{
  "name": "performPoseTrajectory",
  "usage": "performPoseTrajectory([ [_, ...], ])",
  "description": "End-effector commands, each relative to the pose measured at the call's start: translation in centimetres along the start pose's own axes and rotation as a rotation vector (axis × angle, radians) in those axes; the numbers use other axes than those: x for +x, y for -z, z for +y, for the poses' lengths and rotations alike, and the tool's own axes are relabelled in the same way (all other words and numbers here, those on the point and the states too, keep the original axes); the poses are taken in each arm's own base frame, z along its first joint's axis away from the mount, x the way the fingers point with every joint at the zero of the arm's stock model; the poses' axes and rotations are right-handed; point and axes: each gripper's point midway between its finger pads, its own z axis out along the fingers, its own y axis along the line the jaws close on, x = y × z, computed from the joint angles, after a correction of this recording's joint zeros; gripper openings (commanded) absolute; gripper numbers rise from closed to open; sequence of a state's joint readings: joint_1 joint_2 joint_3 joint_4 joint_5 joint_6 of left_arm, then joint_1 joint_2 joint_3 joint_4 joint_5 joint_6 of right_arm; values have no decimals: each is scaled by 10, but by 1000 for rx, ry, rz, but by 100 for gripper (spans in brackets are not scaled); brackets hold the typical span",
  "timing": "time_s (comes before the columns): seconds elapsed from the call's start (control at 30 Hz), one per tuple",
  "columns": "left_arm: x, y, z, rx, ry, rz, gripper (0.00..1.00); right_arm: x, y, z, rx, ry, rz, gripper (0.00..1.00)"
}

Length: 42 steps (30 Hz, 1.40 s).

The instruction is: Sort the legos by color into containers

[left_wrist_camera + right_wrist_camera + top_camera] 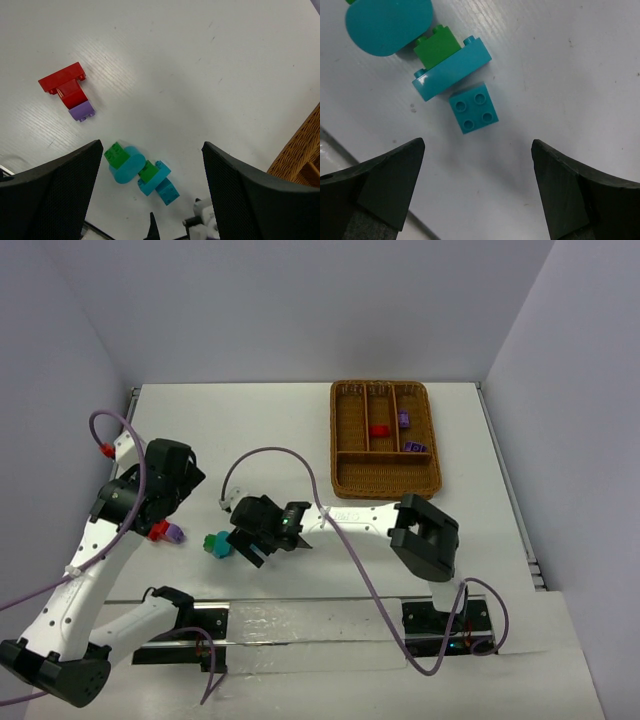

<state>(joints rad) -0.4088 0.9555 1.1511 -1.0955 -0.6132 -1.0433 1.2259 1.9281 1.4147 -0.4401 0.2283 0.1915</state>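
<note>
A loose cluster of legos lies on the white table: a rounded teal piece (pixel 390 25), a green brick (pixel 437 46) on a long teal brick (pixel 452 70), and a square teal brick (pixel 473 114). My right gripper (pixel 477 190) is open and empty just above them; it also shows in the top view (pixel 245 543). A red brick (pixel 65 85) joined to a purple brick (pixel 81 111) lies further left. My left gripper (pixel 152 200) is open and empty, high over the cluster (pixel 142 172). The wicker tray (pixel 385 478) holds a red brick (pixel 379 430) and two purple bricks (pixel 404 420).
The right arm stretches low across the table from its base (pixel 425 540) to the cluster. A corner of the tray (pixel 300 155) shows at the right edge of the left wrist view. The table's near edge has a shiny strip (pixel 310 625).
</note>
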Motion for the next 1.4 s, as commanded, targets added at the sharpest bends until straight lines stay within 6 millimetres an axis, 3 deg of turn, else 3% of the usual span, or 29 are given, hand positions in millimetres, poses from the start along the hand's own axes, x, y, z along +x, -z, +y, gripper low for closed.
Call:
performPoseTrajectory([
  [0.0, -7, 1, 1, 9, 10, -32, 89, -24, -13, 1, -12, 55, -68, 95],
  [0.17, -4, -1, 2, 16, 6, -31, 89, -26, -28, -2, -33, 26, -70, 89],
  [0.3, -2, -1, 3, 27, 5, -29, 89, -28, -32, 0, -65, 3, -76, 76],
  [0.6, -3, -1, 0, 37, -1, -31, 89, -30, -44, 3, -97, -8, -71, 62],
  [0.83, -6, 0, -1, 44, -3, -38, 89, -33, -35, -1, -91, -36, -73, 27],
  [0.9, -5, -1, -4, 53, -13, -33, 89, -41, -23, -9, -82, -66, -92, 22],
  [1.03, -2, -5, -20, 107, -51, -17, 89, -61, 19, -34, -88, -170, -154, 21],
  [1.17, 5, -8, -44, 207, -137, 20, 89, -67, 73, -85, -172, -412, -232, 21],
  [1.27, 5, -1, -75, 397, -213, 3, 89, -61, 104, -129, -222, -555, -273, 19],
  [1.3, 15, 5, -87, 489, -245, 38, 89, -57, 116, -136, -236, -600, -281, 17],
  [1.37, 15, 21, -110, 660, -285, 15, 90, -49, 129, -150, -278, -675, -280, 15],
])
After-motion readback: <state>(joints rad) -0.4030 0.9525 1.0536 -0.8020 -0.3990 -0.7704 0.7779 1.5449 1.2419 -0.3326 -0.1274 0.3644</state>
